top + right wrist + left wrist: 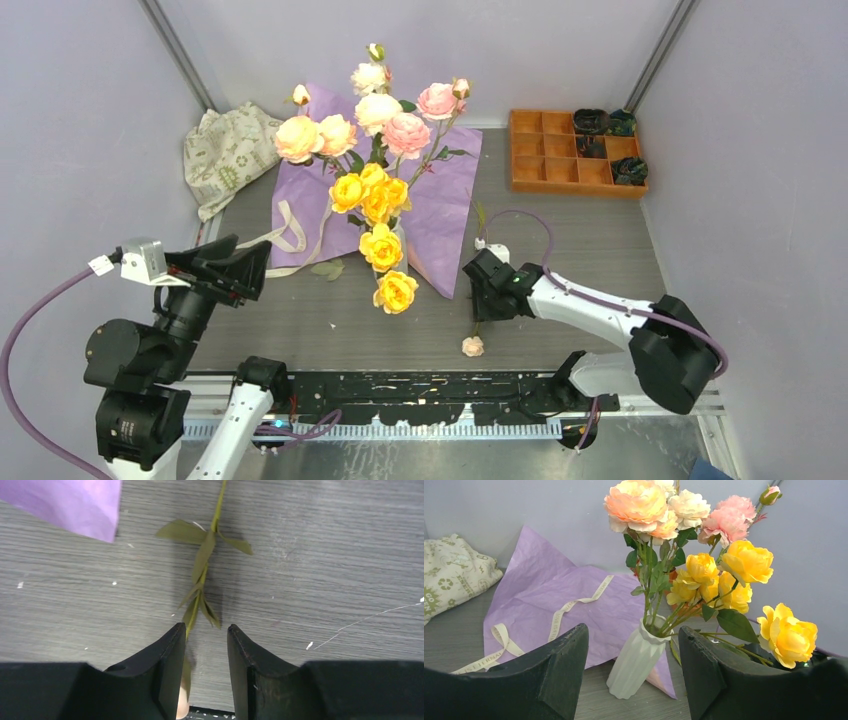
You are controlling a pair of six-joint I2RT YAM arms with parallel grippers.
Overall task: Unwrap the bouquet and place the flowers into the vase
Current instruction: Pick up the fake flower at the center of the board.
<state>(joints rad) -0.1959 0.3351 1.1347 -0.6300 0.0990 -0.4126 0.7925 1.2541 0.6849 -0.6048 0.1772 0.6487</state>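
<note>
Right wrist view: right hand (206, 630) half-open, fingers straddling a loose rose stem (202, 570) flat on the surface (325, 580); left hand (633, 629) gapes wide, empty. Most flowers (375, 190) stand in the vase (636, 660).

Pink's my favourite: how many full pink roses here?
2, both in the vase: one pink rose rightmost, second pink rose just left of it. More may be hidden.

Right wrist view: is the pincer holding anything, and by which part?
Nothing is gripped. The right pincer straddles the fallen rose's stem near its bloom, with the jaws wider apart than the stem.
</note>
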